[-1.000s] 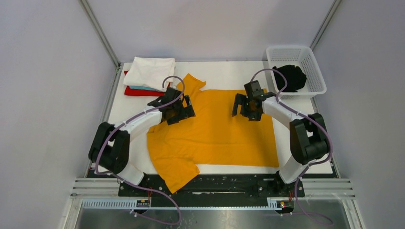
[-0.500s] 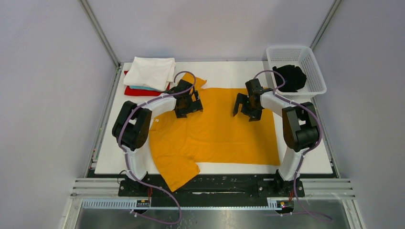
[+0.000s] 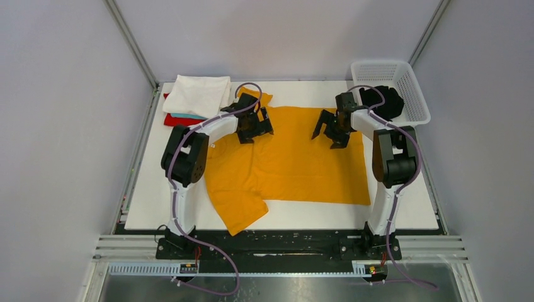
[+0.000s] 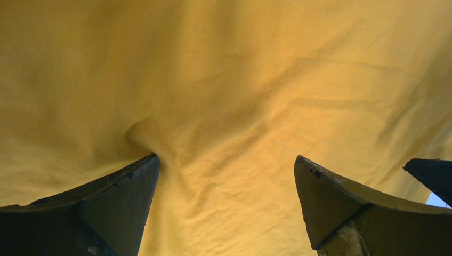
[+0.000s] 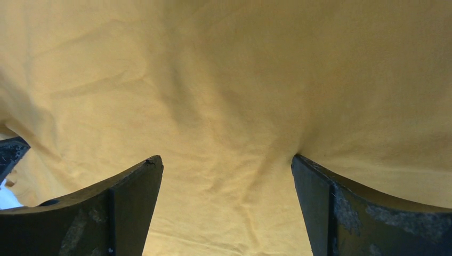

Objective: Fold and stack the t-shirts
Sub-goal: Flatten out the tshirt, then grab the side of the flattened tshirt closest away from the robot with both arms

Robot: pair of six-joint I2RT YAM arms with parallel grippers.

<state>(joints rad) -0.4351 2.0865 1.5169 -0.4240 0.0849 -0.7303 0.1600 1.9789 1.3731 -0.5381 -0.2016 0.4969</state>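
Note:
A mustard-yellow t-shirt lies spread on the white table, one sleeve hanging toward the near edge. My left gripper stands open on the shirt's far left part. Its fingertips press into the cloth and wrinkle it. My right gripper stands open on the far right part, its fingertips likewise dimpling the yellow cloth. Neither gripper pinches any fabric. Folded t-shirts are stacked at the far left: white on top, light-blue and red beneath.
A white lattice basket stands at the far right corner with a black t-shirt in it, close behind the right gripper. The left arm's elbow rises over the table's left side. Grey walls enclose the table.
Both grippers have moved toward the far edge with their open fingers on the yellow shirt. The shirt has slid away from the near edge with them.

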